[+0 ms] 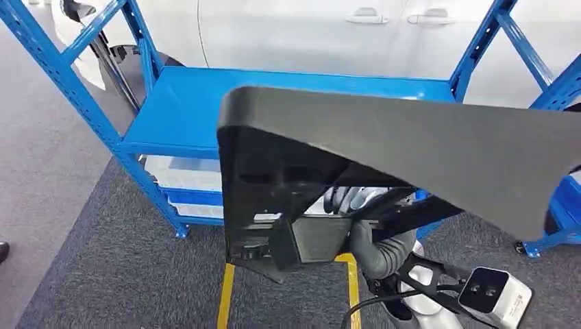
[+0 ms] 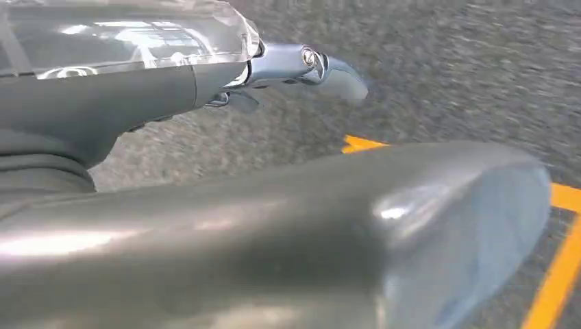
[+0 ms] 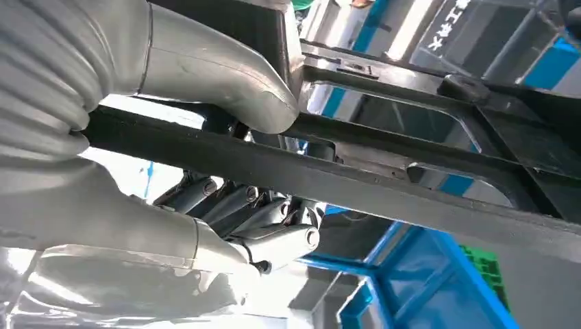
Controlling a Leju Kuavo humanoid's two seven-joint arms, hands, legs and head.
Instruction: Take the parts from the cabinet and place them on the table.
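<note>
A large black plastic panel (image 1: 411, 144), ribbed and framed on its underside, hangs in the air in front of the blue cabinet shelf (image 1: 185, 103). My right hand (image 1: 351, 200) grips it from below. In the right wrist view, that right hand (image 3: 226, 205) is wrapped around one of the panel's black bars (image 3: 384, 192), thumb on one side and fingers curled on the other. My left hand (image 2: 274, 171) hangs over the grey carpet with its fingers stretched out, holding nothing.
The shelf's top level is bare, and white boxes (image 1: 185, 175) sit on its lower level. A white car (image 1: 288, 27) stands behind it. A second blue rack (image 1: 555, 233) is at the right. Yellow floor tape (image 1: 226, 295) marks the carpet below me. A dark shoe (image 1: 3, 251) shows at the left edge.
</note>
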